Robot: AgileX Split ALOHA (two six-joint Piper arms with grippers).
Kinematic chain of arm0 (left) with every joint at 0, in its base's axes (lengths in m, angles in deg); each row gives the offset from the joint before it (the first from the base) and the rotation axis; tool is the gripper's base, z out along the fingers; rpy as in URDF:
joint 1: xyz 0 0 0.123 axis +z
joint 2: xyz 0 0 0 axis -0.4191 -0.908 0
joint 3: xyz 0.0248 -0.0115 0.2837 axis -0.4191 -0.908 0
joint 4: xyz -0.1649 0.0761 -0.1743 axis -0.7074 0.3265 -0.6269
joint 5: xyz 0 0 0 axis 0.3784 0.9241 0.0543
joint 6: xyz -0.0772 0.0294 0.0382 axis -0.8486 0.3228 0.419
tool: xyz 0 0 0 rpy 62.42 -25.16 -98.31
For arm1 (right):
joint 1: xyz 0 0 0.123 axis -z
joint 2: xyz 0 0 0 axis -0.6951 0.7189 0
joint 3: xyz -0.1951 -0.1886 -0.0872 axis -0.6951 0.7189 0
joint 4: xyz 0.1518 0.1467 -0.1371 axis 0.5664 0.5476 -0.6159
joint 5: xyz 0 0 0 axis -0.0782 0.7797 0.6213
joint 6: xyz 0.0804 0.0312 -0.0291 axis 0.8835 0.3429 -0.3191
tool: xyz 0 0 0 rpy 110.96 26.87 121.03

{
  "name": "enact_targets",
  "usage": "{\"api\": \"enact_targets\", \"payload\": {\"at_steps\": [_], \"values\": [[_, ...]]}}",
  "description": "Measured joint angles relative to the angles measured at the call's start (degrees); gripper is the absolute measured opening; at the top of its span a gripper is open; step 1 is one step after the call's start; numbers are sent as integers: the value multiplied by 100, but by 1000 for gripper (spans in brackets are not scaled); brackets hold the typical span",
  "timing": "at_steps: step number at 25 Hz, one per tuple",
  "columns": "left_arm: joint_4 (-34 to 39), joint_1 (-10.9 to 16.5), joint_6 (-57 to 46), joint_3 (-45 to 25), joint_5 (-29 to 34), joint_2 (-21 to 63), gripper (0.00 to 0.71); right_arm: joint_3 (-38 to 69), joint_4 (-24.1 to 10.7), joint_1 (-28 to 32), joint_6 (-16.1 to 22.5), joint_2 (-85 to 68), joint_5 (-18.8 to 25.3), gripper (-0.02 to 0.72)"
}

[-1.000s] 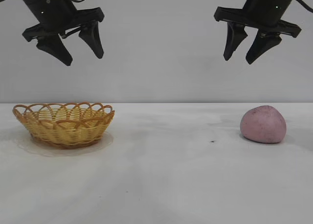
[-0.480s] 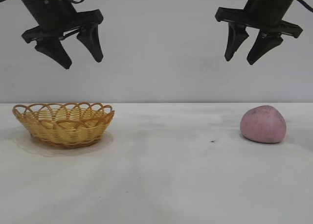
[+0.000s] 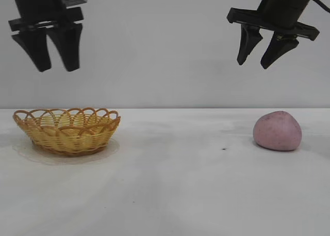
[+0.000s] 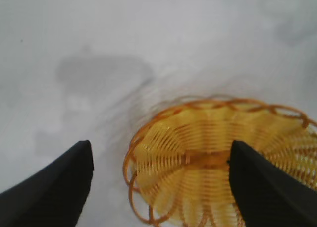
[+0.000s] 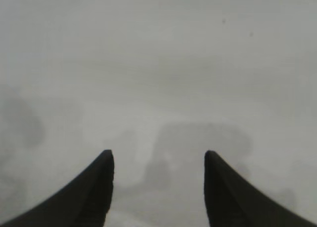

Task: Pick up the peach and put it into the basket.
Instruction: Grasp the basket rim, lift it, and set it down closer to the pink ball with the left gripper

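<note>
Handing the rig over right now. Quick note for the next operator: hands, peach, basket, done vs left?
Left hand: open, empty, high above the basket at the table's left.
Right hand: open, empty, high above the table, slightly left of the peach.
Peach: resting on the table at the right, untouched.
Basket: nothing visible inside in the left wrist view.
Done: nothing yet.
Left: grasp the peach, carry it across, release it into the basket.

You have bare table between the basket near its left edge and the peach near its right edge; only a tiny dark speck lies between them.
</note>
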Motion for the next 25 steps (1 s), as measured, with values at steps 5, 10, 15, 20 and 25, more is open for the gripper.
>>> {"api": "enact_targets", "payload": {"at_steps": [5, 10, 15, 20, 25], "values": [[0, 0, 193, 200, 11, -390, 506, 0, 0, 0, 0, 0, 26, 361], [-10, 0, 208, 520, 11, -748, 506, 0, 0, 0, 0, 0, 38, 361], [-10, 0, 235, 700, 11, -1026, 506, 0, 0, 0, -12, 0, 47, 361], [-10, 0, 281, 917, 11, -1224, 506, 0, 0, 0, -12, 0, 47, 361], [-10, 0, 308, 1059, 11, -1415, 506, 0, 0, 0, -12, 0, 50, 361]]}}
